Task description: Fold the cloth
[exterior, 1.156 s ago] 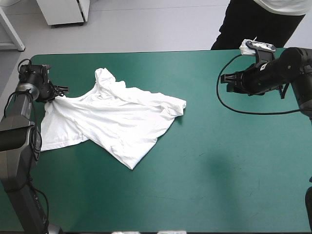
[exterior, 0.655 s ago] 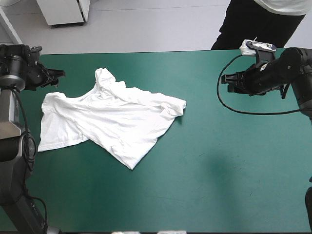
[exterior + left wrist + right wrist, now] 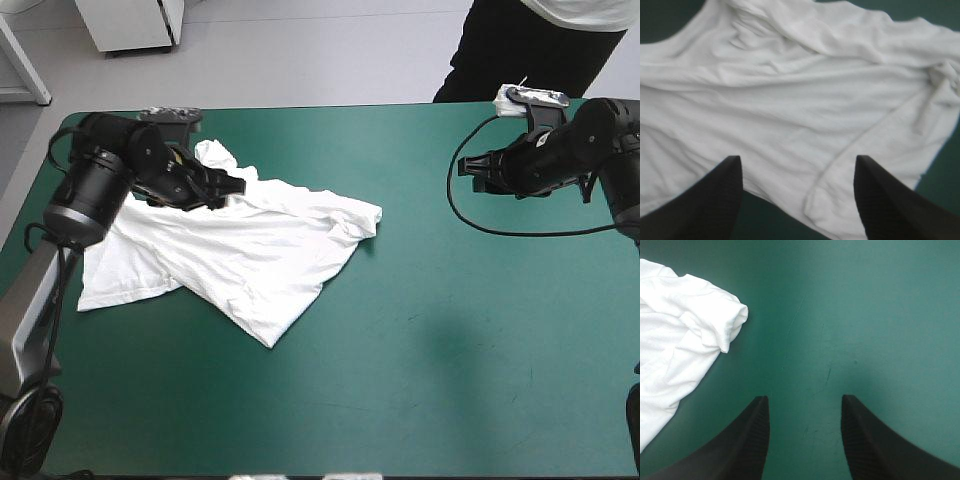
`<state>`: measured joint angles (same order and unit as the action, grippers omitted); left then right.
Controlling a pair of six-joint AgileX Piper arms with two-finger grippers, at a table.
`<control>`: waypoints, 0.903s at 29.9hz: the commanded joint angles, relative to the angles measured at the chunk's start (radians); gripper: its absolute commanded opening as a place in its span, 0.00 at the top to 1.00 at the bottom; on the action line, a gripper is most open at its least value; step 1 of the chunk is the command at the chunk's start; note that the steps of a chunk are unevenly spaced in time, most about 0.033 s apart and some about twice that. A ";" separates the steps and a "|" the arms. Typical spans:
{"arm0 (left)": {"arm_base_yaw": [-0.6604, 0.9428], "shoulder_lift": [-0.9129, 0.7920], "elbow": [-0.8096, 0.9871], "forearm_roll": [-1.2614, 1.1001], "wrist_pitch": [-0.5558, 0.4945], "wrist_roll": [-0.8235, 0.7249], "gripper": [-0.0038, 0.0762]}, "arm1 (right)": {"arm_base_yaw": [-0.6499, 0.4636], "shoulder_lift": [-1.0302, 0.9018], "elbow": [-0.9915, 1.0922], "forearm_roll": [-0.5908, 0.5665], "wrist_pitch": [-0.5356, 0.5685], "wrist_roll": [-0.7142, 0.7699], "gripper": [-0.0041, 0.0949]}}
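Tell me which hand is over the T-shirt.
The left hand: open above the T-shirt, at its far edge. The right hand hangs open over bare teal-green cover.

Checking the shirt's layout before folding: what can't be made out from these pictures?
High view: the left gripper and its arm cover the far-left part of the T-shirt; contact is unclear.
Left wrist view: the T-shirt runs off the picture's edges.
Right wrist view: only one bunched corner shows; the rest is cut off.

Left claw (image 3: 797, 157) and right claw (image 3: 804, 397) bear ribbed black fins.
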<state>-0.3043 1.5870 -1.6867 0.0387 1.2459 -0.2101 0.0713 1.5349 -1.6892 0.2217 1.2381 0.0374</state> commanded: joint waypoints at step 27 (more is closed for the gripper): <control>-0.313 -0.014 0.514 -0.062 -0.214 -0.198 0.38 | -0.010 -0.038 -0.023 0.021 -0.052 -0.007 0.54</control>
<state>-0.6089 1.5886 -1.1646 -0.0074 1.0742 -0.3957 0.0713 1.5349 -1.6892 0.2247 1.2302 0.0374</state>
